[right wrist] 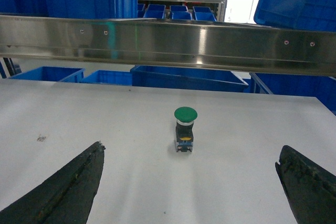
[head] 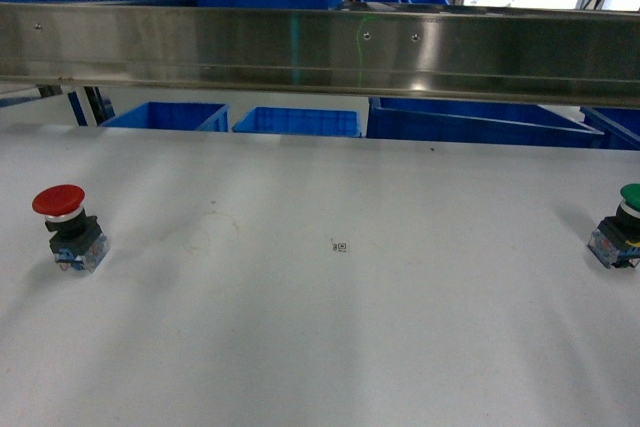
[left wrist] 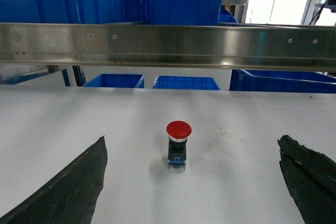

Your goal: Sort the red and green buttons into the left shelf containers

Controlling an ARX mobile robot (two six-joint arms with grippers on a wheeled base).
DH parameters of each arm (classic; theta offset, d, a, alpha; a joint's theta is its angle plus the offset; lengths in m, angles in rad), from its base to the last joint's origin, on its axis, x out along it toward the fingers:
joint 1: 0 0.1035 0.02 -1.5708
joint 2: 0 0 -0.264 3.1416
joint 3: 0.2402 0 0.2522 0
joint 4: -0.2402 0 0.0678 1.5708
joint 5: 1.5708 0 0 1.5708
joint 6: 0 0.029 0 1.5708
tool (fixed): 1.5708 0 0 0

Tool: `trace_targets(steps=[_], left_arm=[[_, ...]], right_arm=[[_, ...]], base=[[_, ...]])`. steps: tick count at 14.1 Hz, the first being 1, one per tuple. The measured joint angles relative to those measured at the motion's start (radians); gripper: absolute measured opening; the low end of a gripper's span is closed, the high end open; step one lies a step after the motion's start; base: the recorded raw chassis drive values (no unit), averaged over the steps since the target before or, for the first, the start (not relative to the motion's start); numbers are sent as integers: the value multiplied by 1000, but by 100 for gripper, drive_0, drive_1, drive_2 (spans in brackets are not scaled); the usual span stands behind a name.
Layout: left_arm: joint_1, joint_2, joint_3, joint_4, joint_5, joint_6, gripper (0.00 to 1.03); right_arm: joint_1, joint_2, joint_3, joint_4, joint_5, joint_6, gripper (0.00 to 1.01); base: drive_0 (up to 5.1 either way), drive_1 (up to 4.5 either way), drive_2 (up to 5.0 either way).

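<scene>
Red button (left wrist: 178, 142): upright on the bench (left wrist: 236, 129), dead ahead between the spread left claw (left wrist: 191, 182) fingers.
Green button (right wrist: 185, 128): likewise centred before the spread, empty right claw (right wrist: 189, 182).
Advice: go straight in, pinch the black body, not the cap.

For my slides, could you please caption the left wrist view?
Open left gripper facing the upright red button on the white table.
</scene>
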Motion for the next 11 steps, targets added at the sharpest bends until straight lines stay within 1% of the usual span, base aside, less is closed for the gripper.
trace_targets(steps=[9,10,11], left_arm=[[0,0,0,0,0,0,98],[10,7,0,17,16,0,98],[59,42,3,68,60,0,98]], right_arm=[[0,0,0,0,0,0,98],[0,2,0,4,-1,2,98],[-37,98,26,49,-62,55,98]], base=[[0,0,0],[0,0,0],[0,0,0]])
